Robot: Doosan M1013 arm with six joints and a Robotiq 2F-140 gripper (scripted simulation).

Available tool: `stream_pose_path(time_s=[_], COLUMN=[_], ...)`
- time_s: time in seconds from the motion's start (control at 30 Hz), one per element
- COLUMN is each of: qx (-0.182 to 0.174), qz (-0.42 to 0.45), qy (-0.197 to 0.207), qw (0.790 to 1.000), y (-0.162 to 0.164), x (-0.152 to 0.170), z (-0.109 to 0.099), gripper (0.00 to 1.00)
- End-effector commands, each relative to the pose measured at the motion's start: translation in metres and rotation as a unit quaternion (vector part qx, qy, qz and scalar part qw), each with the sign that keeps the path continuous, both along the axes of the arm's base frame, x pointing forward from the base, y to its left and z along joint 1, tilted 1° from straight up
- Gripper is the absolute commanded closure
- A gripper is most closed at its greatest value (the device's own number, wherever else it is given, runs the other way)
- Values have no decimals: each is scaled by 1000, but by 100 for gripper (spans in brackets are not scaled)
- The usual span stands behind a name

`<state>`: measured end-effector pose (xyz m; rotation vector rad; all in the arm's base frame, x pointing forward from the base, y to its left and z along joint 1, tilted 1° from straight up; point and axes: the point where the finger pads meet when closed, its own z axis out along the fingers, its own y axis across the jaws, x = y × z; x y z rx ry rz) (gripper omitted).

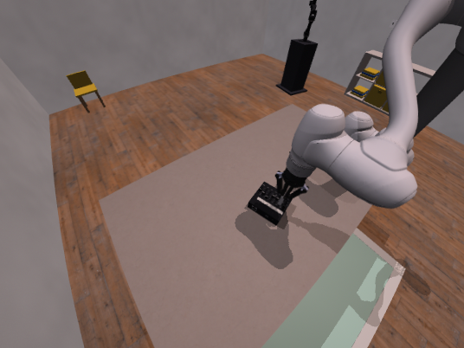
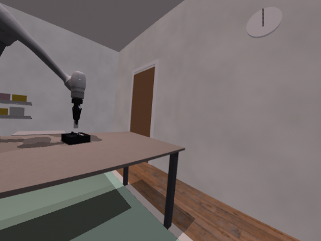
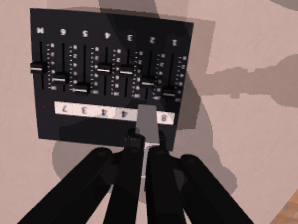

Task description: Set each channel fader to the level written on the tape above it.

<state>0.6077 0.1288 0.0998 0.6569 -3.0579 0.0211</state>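
Observation:
The black lighting desk (image 3: 107, 79) stands flat on the table, with a row of several faders and a white tape strip (image 3: 109, 111) along its near edge. It also shows in the top view (image 1: 269, 202) and the exterior view (image 2: 75, 138). My gripper (image 3: 145, 118) is shut with nothing between its fingers. It points straight down and hovers a little above the desk, its tips over the tape strip near the right-hand faders. It also shows in the top view (image 1: 283, 202) and the exterior view (image 2: 76, 122). The fader caps (image 3: 123, 71) stand at different heights.
The table (image 1: 234, 225) is wide; its right edge lies well to the right of the desk in the exterior view. A green rug (image 1: 346, 303) lies on the floor beside the table. A yellow chair (image 1: 83, 88), a black pedestal (image 1: 299, 65) and shelves (image 1: 372, 82) stand far off.

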Motion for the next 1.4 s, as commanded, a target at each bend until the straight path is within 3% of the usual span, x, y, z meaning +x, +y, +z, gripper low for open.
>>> stream_pose_path(time_s=[0.0, 1.37], qx=[0, 0], qz=[0, 0], qy=[0, 0], qw=[1000, 1000], y=[0, -1], x=[0, 0], z=[0, -14], gripper=[100, 100])
